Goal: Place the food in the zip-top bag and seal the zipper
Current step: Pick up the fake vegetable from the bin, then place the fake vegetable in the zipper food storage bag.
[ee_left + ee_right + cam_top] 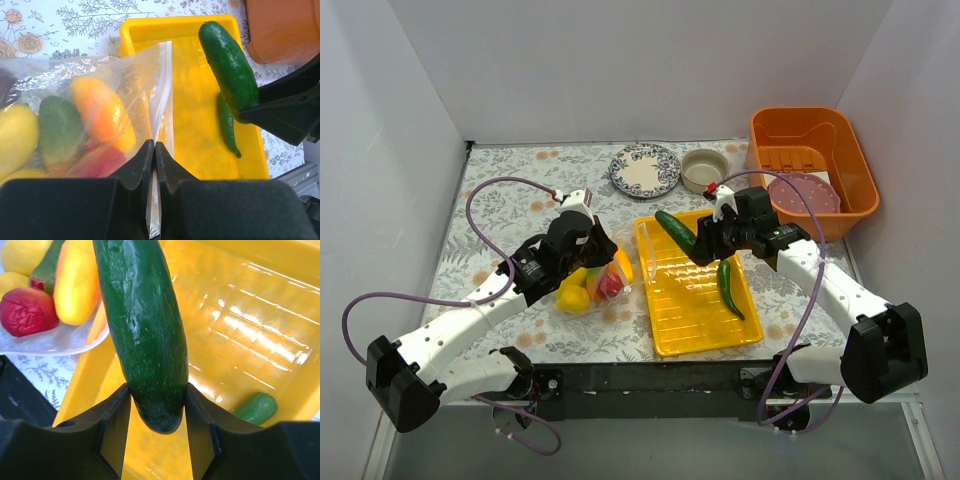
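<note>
Fingers [135, 170] of my left gripper [154, 148] are pinched together on the zipper [167, 85] at the mouth of the bag [100, 70], with the strip running up between them. I see the bag lying on the table [520, 190] just left of the tray [705, 335], mouth toward it, with yellow, orange, red and green food [588, 288] inside. My right gripper [159, 402] clamps one end of the cucumber [145, 325], which slants over the tray's far left corner, pointing toward the bag. I see the chili [728, 287] lying on the tray's right side, apart from both grippers.
</note>
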Motion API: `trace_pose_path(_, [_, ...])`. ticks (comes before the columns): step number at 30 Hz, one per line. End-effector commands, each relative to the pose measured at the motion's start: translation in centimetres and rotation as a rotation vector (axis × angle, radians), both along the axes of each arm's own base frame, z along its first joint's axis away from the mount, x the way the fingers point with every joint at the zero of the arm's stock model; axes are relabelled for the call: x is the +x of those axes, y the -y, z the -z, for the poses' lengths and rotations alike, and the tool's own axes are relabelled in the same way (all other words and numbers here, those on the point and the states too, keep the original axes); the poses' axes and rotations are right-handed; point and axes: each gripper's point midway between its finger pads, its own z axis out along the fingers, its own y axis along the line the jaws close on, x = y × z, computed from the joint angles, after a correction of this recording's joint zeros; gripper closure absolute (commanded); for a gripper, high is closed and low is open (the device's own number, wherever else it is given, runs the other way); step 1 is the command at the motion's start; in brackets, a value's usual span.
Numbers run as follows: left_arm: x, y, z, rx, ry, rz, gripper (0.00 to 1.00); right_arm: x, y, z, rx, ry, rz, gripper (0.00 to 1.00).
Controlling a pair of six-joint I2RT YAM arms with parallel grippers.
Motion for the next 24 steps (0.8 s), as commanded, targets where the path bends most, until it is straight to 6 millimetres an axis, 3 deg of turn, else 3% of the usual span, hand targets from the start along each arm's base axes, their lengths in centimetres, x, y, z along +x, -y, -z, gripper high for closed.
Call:
trace_pose_path(1, [0.2, 0.2, -1.1, -0.031, 0.021, 0.004, 0.98, -2.3, -1.8, -0.4, 0.062, -0.042, -0.104, 0.64])
trace_pose_path(12, [0.2, 0.6, -1.2, -0.043, 0.02, 0.018, 0.98, -4.9, -4.8, 0.0, -0.003, -0.073, -0.247, 0.65])
trace_pose_path(24, [0.0, 0.7, -0.9, -0.033, 0.009, 0.032, 0.98, -2.9, -7.3, -0.8, -0.061, -0.055, -0.296, 0.65])
